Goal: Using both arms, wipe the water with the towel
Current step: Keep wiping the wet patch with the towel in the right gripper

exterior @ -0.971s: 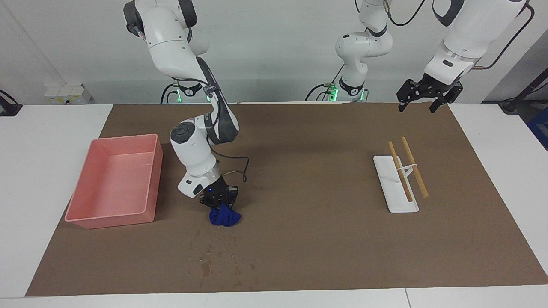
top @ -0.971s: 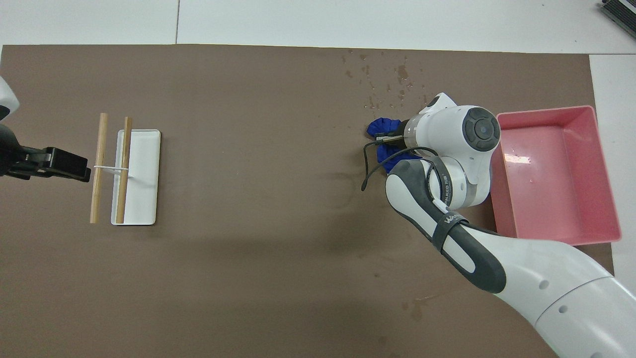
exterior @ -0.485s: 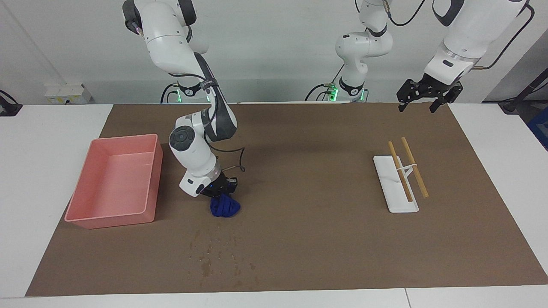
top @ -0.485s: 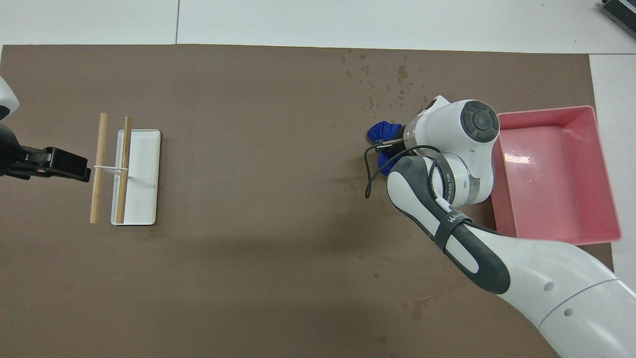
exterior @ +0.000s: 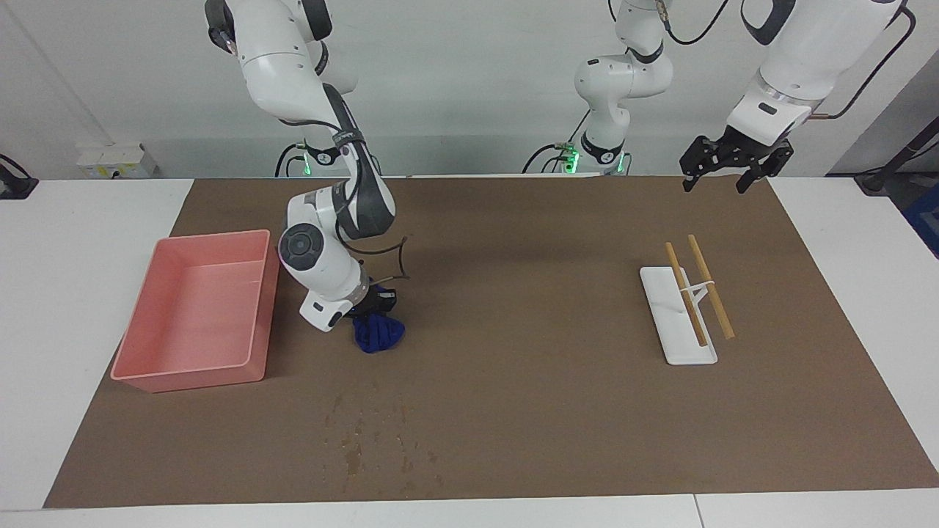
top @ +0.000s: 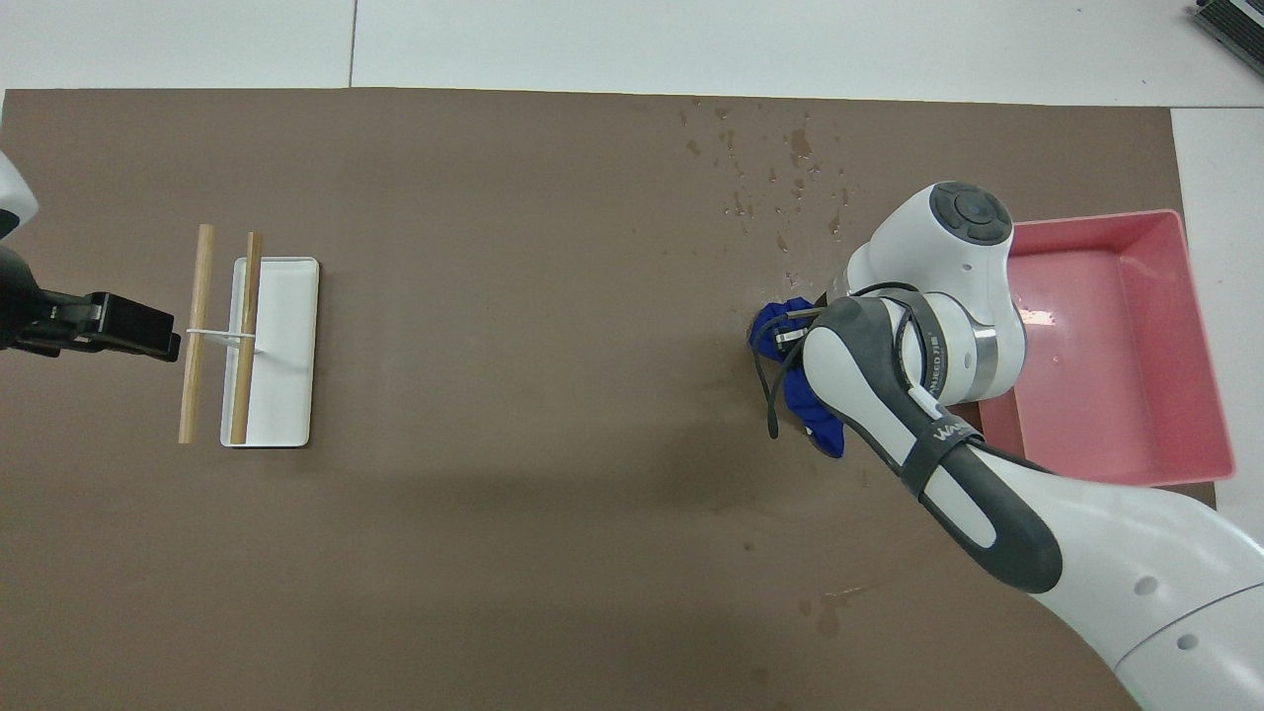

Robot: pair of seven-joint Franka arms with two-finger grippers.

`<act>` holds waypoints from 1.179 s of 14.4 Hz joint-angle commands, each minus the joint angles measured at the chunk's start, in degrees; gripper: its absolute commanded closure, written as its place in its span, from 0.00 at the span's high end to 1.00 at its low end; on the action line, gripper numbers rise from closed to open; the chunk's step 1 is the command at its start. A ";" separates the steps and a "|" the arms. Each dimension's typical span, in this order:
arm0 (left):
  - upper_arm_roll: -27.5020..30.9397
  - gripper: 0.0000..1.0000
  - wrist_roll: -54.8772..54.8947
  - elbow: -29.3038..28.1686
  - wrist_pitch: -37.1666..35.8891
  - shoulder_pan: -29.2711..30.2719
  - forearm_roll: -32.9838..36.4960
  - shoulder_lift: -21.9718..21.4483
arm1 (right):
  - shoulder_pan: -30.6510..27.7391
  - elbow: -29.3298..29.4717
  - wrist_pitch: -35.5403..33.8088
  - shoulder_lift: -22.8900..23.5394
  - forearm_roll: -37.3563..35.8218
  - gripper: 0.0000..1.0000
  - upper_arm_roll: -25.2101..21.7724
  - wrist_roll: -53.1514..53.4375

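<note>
The blue towel [exterior: 378, 334] hangs bunched from my right gripper [exterior: 373, 314], which is shut on it low over the brown paper beside the pink tray. In the overhead view the towel [top: 816, 423] shows partly under the right arm's wrist. The water [exterior: 367, 433] is a patch of dark specks on the paper, farther from the robots than the towel; it also shows in the overhead view [top: 780, 168]. My left gripper [exterior: 722, 174] is open and empty, held high over the paper's edge at the left arm's end, where that arm waits; it also shows in the overhead view [top: 148, 334].
A pink plastic tray [exterior: 150, 378] stands at the right arm's end of the paper, close to the right wrist. A white stand [exterior: 678, 341] with two wooden sticks [exterior: 708, 286] lies toward the left arm's end. A faint dark stain [top: 826, 614] lies nearer the robots.
My right gripper has pulled back toward the robots with the towel in it, away from the water specks. The left arm has not moved.
</note>
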 commanded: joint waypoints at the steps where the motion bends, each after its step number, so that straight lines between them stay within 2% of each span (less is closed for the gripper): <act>1: -0.53 1.00 0.72 -1.65 -0.14 0.58 0.96 -1.64 | -1.00 -5.30 -4.56 -5.66 -0.17 0.00 0.36 0.39; 6: -0.53 1.00 0.72 -1.65 -0.14 0.58 0.96 -1.64 | -0.39 -6.45 -13.00 -11.20 -0.09 0.00 0.45 5.13; 10: -0.53 1.00 0.72 -1.65 -0.14 0.58 0.96 -1.64 | -0.03 -6.45 -15.48 -12.79 -0.09 0.00 0.45 5.94; 13: -0.53 1.00 0.72 -1.65 -0.14 0.58 0.96 -1.64 | -0.29 -6.54 -12.33 -12.62 -0.09 0.00 0.45 5.76; 17: -0.53 1.00 0.72 -1.65 -0.14 0.58 0.96 -1.64 | -0.03 -9.52 0.40 -12.01 -0.09 0.00 0.45 5.67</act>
